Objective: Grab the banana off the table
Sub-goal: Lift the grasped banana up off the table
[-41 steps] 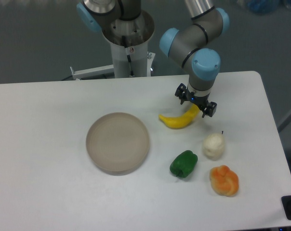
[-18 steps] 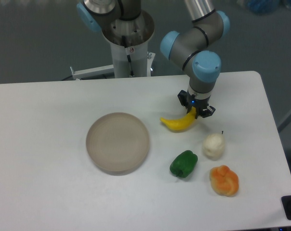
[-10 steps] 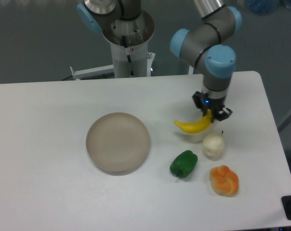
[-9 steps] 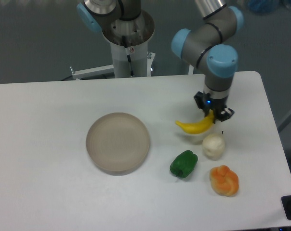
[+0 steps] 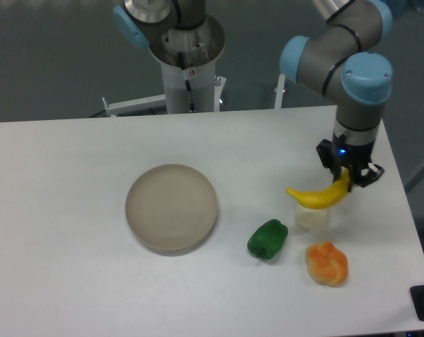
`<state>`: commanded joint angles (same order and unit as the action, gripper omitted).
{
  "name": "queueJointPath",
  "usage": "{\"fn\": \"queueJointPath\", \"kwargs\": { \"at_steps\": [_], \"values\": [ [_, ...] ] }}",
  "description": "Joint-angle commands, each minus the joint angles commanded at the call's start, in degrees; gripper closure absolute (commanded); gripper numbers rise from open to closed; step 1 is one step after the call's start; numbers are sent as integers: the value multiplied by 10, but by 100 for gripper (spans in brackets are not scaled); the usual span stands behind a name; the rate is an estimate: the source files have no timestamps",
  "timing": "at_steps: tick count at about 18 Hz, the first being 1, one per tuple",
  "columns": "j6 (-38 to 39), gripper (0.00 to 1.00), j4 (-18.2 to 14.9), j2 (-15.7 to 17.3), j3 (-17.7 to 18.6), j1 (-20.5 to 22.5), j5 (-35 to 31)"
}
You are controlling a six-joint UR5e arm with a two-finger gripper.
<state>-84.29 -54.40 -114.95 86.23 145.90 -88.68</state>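
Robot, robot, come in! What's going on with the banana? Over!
Two-finger gripper shut on small curved yellow banana. Banana lifted clear of white table. Pale whitish fruit directly below; nothing blocking.

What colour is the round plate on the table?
The plate is a plain beige-grey with no pattern, seen clearly in the fixed camera view.

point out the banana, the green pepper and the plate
banana (image 5: 316,198), fixed camera, middle of its yellow curve
green pepper (image 5: 267,239), fixed camera, centre of its body
plate (image 5: 171,208), fixed camera, bare middle of its beige surface
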Motion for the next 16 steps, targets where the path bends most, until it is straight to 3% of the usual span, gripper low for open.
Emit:
{"fn": "queueJointPath", "kwargs": {
  "at_steps": [6,16],
  "values": [
    [9,67,0,-32,-55,-9,0],
    [11,67,0,-34,-62,-9,1]
  ]
}}
